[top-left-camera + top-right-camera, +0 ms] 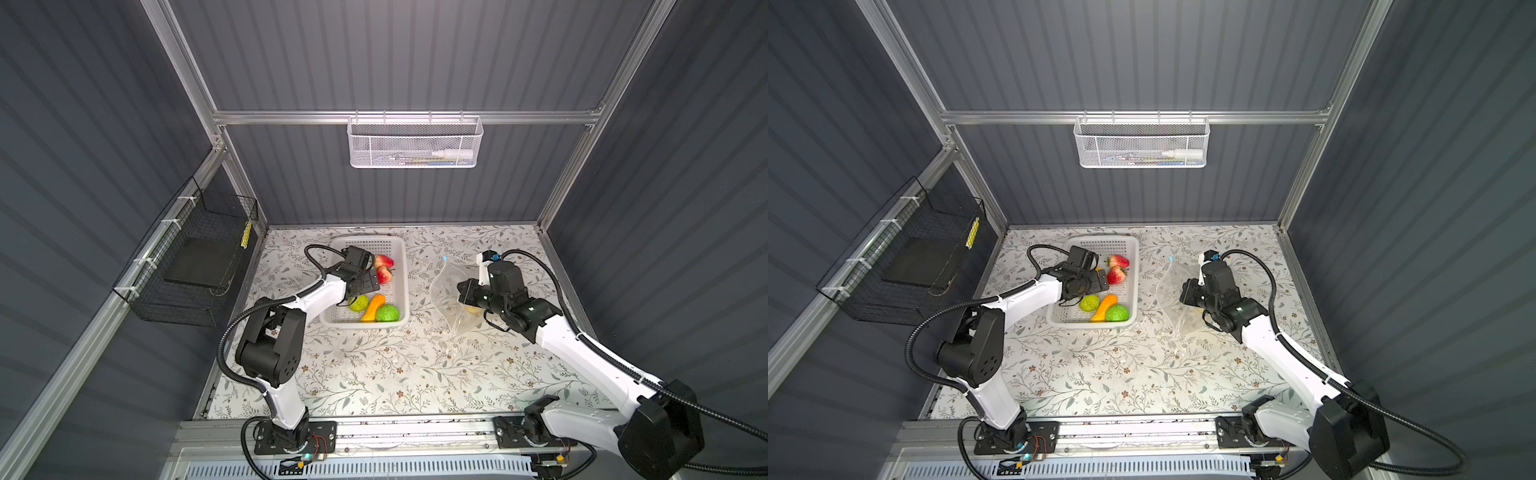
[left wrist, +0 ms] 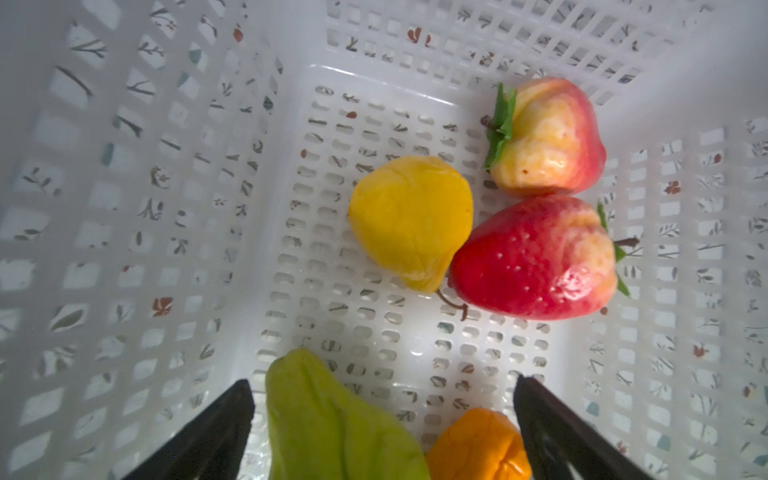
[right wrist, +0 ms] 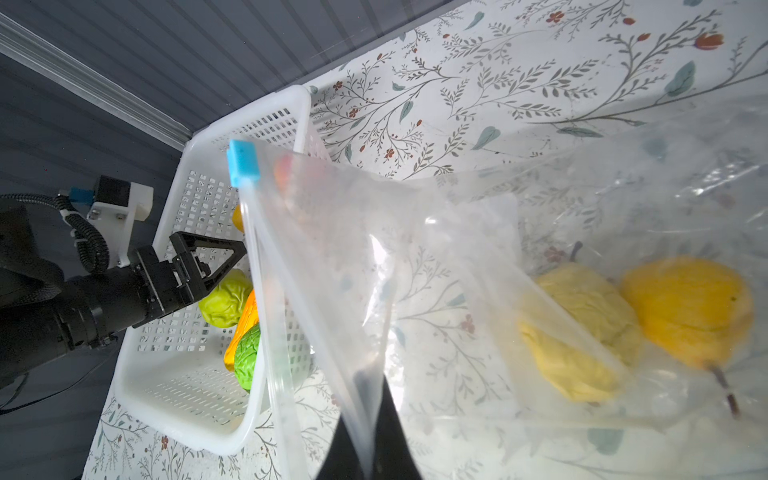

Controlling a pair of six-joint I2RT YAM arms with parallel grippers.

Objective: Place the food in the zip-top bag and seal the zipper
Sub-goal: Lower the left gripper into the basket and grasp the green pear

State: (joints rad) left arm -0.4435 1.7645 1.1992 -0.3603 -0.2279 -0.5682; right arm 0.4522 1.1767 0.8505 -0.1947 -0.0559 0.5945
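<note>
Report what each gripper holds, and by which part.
Right gripper: shut on the zip-top bag, pinching its clear film near the mouth. Left gripper: open, holding nothing.

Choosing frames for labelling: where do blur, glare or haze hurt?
Left wrist view: strawberries sharp, the green pear close to the lens soft. Right wrist view: the zip-top bag hazes the two yellow fruits inside, glare on its folds; the blue slider is crisp. Both top views: even light, the bag barely visible against the floral table.

Clear zip-top bag (image 3: pixel 332 249), two yellow fruits (image 3: pixel 582 328) inside
</note>
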